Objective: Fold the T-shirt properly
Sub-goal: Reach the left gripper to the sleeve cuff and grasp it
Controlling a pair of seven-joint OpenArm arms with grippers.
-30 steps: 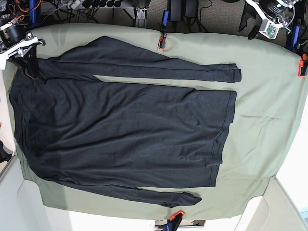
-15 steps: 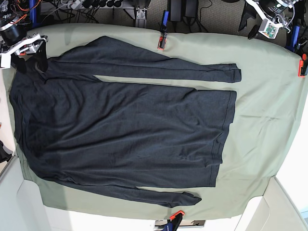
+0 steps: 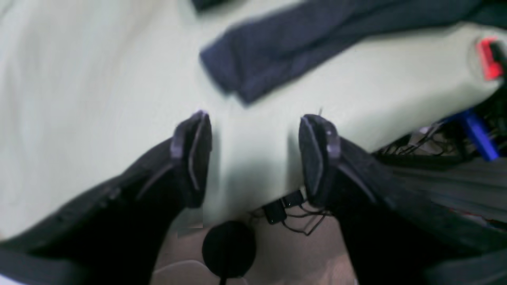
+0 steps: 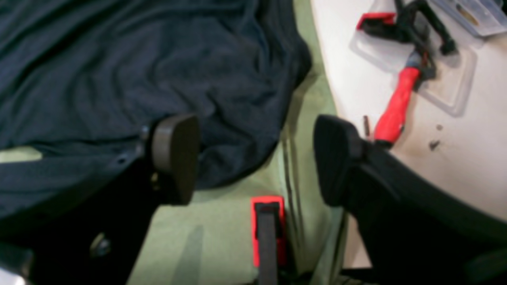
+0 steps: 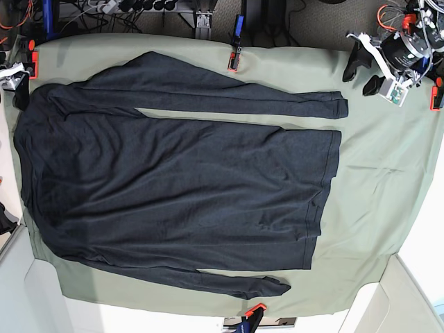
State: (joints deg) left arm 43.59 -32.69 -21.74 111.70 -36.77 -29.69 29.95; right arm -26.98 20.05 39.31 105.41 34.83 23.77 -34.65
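T-shirt [image 5: 180, 187] lies spread flat on the green sheet [image 5: 374, 187] covering the table, nothing folded yet. In the base view its long axis runs across the picture: collar and shoulders at that view's left, bottom hem at its right, one sleeve stretched along the far edge with its cuff [image 5: 338, 105] toward the right, the other sleeve along the near edge. Left tool [image 5: 363, 69] hangs over bare sheet at the far right corner of the base view, fingers apart, gripping nothing; its wrist view shows the sleeve cuff [image 3: 237, 75] just ahead of the open fingers [image 3: 194, 154], not touching. Right tool [image 4: 253, 158] sits at the far left edge of the base view, mostly out of that picture; its wrist view shows both pads wide apart and empty, the bunched shoulder fabric [image 4: 222, 91] just ahead of and beside one pad [image 4: 174, 154], a red clamp [image 4: 267, 229] on the sheet edge between the pads. Judgement: left arm is the nearer to the far sleeve's cuff, right arm nearer to the shoulder end of the same sleeve, so a first fold of that sleeve inward over the body would suit both, each tool reaching toward the near side of the table. Risk: the soft knit may drag and wrinkle if only one end lifts.
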